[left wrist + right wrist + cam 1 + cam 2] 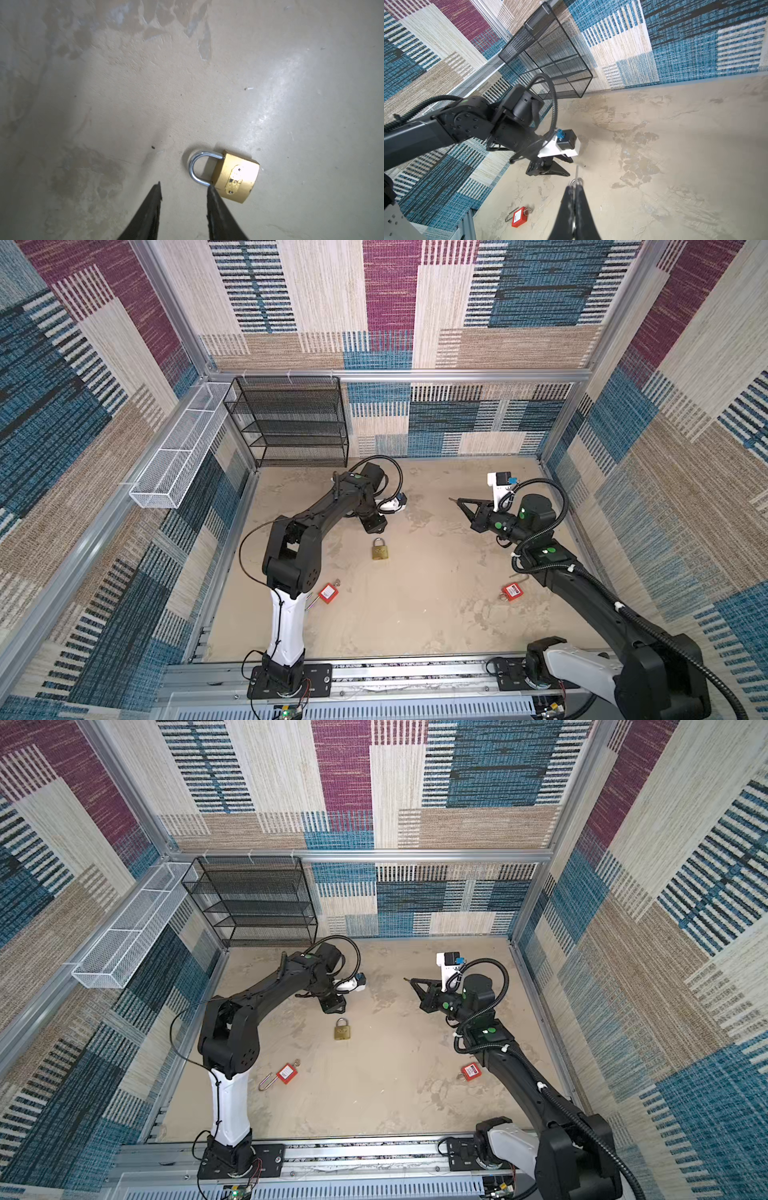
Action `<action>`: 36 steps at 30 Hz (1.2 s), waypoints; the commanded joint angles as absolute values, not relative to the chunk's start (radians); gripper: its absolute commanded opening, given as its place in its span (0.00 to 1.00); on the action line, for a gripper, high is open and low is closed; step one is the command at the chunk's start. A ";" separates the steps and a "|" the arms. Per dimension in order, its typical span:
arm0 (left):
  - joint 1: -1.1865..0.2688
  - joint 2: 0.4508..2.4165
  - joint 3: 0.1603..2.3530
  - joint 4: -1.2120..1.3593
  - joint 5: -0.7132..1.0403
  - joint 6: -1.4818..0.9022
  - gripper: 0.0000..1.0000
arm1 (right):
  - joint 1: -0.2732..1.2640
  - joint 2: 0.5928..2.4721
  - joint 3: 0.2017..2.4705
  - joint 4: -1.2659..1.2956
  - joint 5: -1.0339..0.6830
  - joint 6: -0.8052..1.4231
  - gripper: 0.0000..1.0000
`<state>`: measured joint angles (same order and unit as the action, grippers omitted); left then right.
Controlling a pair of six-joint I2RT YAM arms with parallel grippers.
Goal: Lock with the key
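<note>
"Padlock (380, 549)?"
"Flat at counter (415, 614) centre; left fingers (374, 527) spread at its 12 o'clock, probably to steady it."
"Key (452, 499)?"
"Clenched in right fingers (574, 193), 2 o'clock, raised for insertion."

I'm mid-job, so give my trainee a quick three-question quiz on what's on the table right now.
1. True or false: the right gripper is shut on a small metal key.
2. How many red plastic padlocks lie on the beige tabletop? A one, B two, C three.
3. Fill in: the open left gripper sits nearest the silver ____ of the gold-coloured brass padlock.
Key: 1 true; 2 B; 3 shackle.
</note>
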<state>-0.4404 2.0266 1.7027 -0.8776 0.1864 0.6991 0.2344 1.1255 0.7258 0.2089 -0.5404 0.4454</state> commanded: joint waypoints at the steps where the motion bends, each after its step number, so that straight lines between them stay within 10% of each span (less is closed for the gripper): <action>1: -0.429 1.916 1.603 -0.696 0.241 0.619 0.39 | 0.234 1.137 0.718 0.224 -0.562 0.486 0.00; 36: -0.423 1.115 0.828 -0.249 0.212 0.047 0.51 | 0.592 1.837 0.730 0.720 -0.375 1.057 0.00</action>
